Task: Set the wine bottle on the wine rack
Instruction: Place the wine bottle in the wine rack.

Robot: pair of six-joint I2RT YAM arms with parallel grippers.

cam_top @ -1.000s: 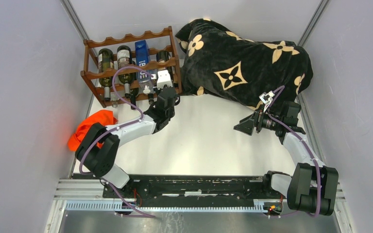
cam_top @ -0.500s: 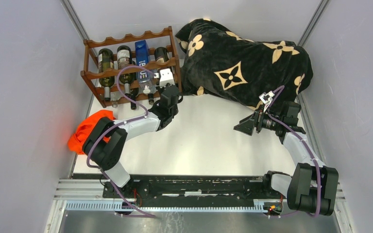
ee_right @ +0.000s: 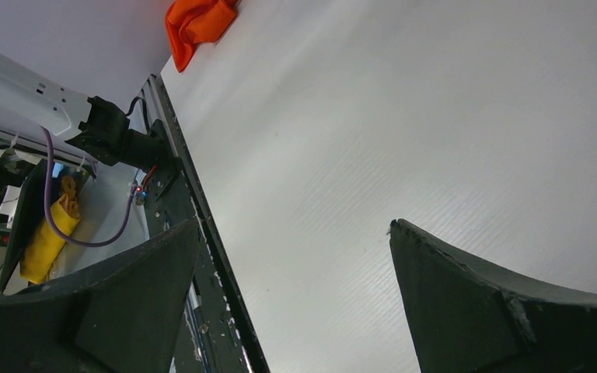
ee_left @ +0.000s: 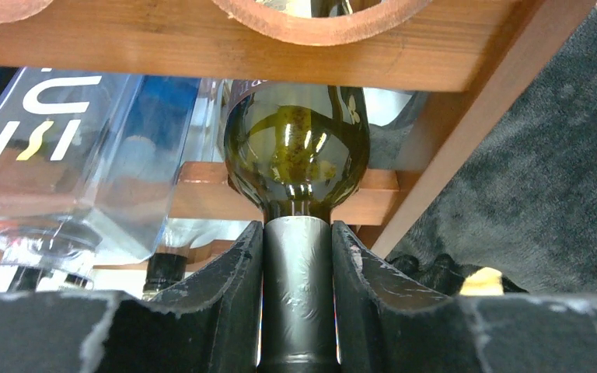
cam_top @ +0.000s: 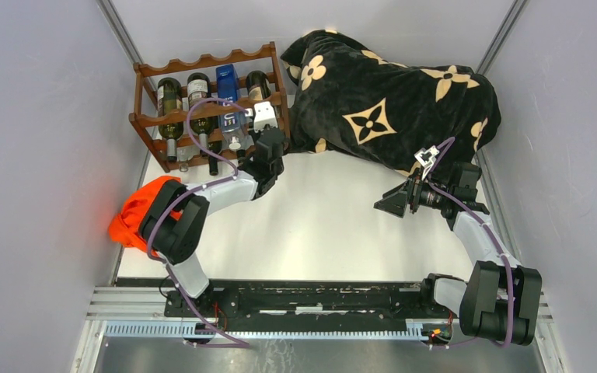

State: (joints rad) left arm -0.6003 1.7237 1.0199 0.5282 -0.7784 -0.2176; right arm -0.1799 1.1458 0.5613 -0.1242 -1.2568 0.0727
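At the far left corner of the surface [cam_top: 326, 233] stands the wine rack [cam_top: 206, 60], its dark reddish-brown scalloped rails running across, with two dark bottles [cam_top: 169, 97] in its left bays and a clear bottle with a blue label [cam_top: 228, 85] beside them. The wine bottle [cam_top: 258, 81] lies in the rightmost bay, just beside the clear bottle and against the right-hand post, its neck pointing out of the front toward the left arm [cam_top: 218, 194]. From the left wrist, the dark green shoulder of the wine bottle [ee_left: 297, 151] sits under a front rail of the rack [ee_left: 202, 54] and in front of a lower rail, while the foil-covered neck runs straight back between the two black fingers [ee_left: 218, 287]; the left jaws are clenched on that neck, both pads touching it. The clear bottle [ee_left: 54, 155] fills the left of that view. A black blanket with tan flower patterns [cam_top: 389, 93] is heaped just right of the rack, touching its side. An orange cloth [cam_top: 144, 206] lies at the left edge of the surface, near the left arm's elbow. The right arm [cam_top: 474, 225] is well apart, on the right side, its jaws spread wide with nothing between the fingers [ee_right: 474, 295], only bare white surface [ee_right: 396, 116] below them.
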